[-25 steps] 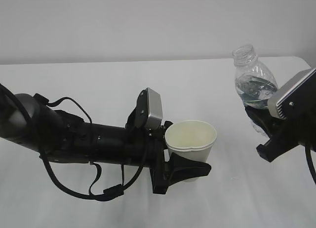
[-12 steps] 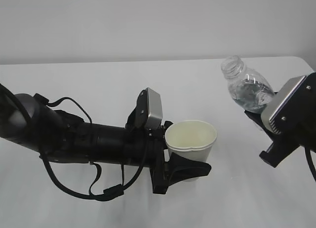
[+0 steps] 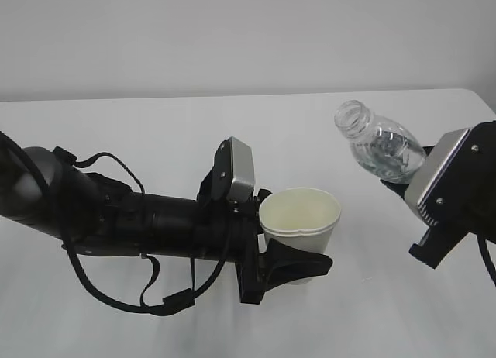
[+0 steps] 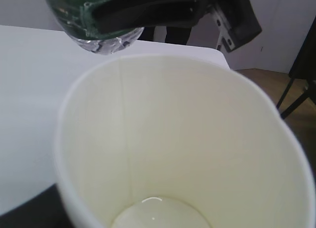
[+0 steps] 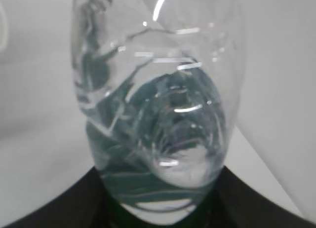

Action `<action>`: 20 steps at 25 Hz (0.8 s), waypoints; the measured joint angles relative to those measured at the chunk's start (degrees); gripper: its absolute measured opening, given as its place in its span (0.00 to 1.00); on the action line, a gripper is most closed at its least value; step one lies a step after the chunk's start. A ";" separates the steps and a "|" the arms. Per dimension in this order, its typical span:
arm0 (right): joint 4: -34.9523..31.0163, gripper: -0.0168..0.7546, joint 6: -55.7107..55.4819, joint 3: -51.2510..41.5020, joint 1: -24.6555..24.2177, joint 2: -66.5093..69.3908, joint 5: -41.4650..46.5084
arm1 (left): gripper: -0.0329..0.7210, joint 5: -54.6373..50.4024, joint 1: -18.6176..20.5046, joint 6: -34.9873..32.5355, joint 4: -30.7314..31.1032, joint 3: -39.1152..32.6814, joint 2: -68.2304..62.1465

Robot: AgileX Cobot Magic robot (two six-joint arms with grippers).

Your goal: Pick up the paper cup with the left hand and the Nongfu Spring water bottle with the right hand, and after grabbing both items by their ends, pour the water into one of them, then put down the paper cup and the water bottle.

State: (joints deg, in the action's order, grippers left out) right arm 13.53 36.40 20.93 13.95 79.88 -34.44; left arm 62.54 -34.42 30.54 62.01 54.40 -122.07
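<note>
I have the cup point(image 3: 300, 222) clamped low on its wall in the left gripper point(image 3: 288, 266), jaws spread wide around it, held upright just above the table point(image 3: 155, 125). The left wrist view shows the inside pale and, as far as I can tell, dry.

The right gripper point(image 3: 403, 184) is partly closed on the lower body of the bottle point(image 3: 377, 147), which is tilted with its open neck pointing up and left toward the cup. The mouth sits above and to the right of the rim, apart from it. Water point(image 5: 168, 154) pools in the lower part of the bottle, short of the neck.

To pour well, I think I should bring the mouth over the middle of the cup before tipping further, not over the near rim. Then I'd roll the wrist slowly, so the stream starts thin and lands inside. I'd keep the cup level and motionless; its paper wall may buckle if squeezed harder.
</note>
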 joint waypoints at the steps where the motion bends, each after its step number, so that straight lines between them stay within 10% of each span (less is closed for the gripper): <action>1: 0.00 0.44 0.44 0.00 0.00 0.00 0.00 | 0.67 0.00 0.00 0.00 0.00 0.00 0.00; 20: 0.00 0.44 10.97 0.00 0.00 0.00 0.00 | 0.67 0.67 -1.37 0.09 0.73 0.00 0.00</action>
State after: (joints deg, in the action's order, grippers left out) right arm 13.53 47.36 20.93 13.95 79.88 -34.44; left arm 63.21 -35.79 30.62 62.74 54.40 -122.07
